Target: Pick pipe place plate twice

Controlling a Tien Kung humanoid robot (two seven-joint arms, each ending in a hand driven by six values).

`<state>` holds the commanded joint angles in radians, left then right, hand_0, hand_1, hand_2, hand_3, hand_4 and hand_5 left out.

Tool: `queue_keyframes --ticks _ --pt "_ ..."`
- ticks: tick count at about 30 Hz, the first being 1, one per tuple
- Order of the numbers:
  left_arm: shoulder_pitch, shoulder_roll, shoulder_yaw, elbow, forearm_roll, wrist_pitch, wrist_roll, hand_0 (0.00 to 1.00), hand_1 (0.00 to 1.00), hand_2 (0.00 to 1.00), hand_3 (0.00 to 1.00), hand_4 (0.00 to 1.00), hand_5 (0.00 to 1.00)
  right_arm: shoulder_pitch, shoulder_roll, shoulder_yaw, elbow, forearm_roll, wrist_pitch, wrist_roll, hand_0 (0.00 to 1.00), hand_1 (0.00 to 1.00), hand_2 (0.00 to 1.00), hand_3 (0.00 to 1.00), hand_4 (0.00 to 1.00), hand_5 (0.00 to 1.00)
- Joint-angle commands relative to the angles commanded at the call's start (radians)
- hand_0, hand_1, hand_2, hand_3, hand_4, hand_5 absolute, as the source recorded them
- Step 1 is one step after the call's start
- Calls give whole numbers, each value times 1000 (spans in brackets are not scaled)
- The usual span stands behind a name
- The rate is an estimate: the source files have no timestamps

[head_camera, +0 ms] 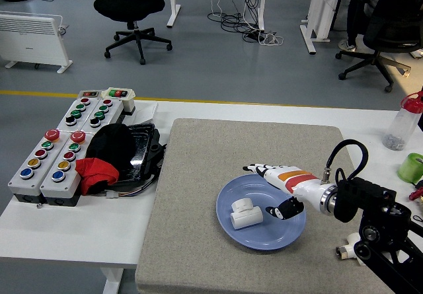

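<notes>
Pipe fitting [246, 214] looks like smooth white plastic, slightly satin, sitting on a blue plate [228, 226] with a smooth, low-gloss glazed or plastic finish; under it the mat [198, 188] is coarse grey-beige felt-like cloth, fully matt, over a smooth white laminate surface [66, 224]. Right hand [281, 189] has a glossy white hard-plastic shell with an orange band and black fingertip pads, joined to a bright metal wrist ring and matt black arm housing with a rubbery black cable. Button boxes [56, 155] are matt grey plastic with glossy coloured caps, beside soft black and red cloth [102, 158] lying on a shiny black plastic tray [142, 150]; clear plastic bottle [404, 122] at far right.
</notes>
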<state>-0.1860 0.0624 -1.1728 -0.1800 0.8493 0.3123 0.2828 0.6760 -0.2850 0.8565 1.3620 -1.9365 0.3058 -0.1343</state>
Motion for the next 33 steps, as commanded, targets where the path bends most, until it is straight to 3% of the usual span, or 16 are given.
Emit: queue_keyframes --ticks 6,8,17,26,33 --pt "2 0 -8 0 10 0 2 718 755 719 661 403 998 -38 -59 75 72 8 82 -47 932 924 998 998 745 195" --pt "3 -1 -15 0 21 -1 3 718 755 719 661 403 998 -76 -97 114 112 18 132 -76 932 924 998 998 745 195" --pt "6 -2 -29 0 40 0 5 716 755 720 661 403 998 -173 -202 161 181 45 188 -90 927 922 998 998 756 212" --pt "6 -1 -28 0 35 0 3 715 755 719 661 403 998 -243 -258 164 220 55 227 -122 921 912 998 998 766 235" --pt "4 -2 -30 0 38 -1 4 714 755 719 662 403 998 -272 -253 176 231 52 232 -141 921 913 998 998 768 241"
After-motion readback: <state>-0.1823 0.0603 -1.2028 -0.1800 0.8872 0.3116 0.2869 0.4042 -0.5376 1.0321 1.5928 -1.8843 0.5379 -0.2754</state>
